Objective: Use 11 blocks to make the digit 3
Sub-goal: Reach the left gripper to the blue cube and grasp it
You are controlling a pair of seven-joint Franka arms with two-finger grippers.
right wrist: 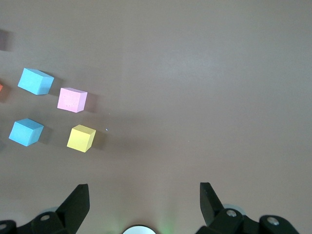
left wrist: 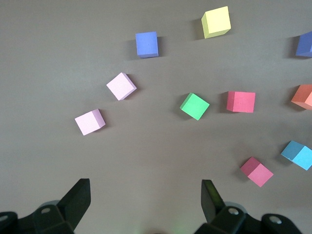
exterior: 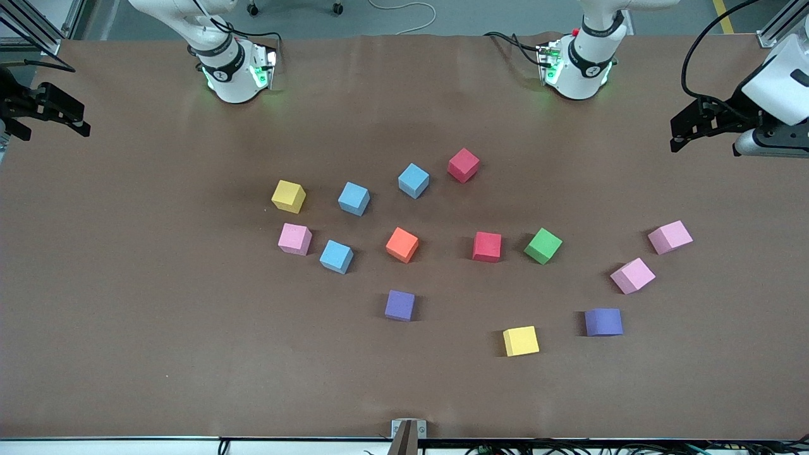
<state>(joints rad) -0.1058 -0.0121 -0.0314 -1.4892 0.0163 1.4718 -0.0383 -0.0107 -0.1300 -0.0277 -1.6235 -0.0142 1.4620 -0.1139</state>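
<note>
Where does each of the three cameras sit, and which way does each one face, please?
Front view: high across the table, facing both arm bases; left tool and right tool wait open at the table's ends.
Left wrist view: on the left wrist, looking down past its open tool at the green block.
Right wrist view: on the right wrist, looking down past its open tool at a yellow block.
Shared: the front view also shows the green block.
</note>
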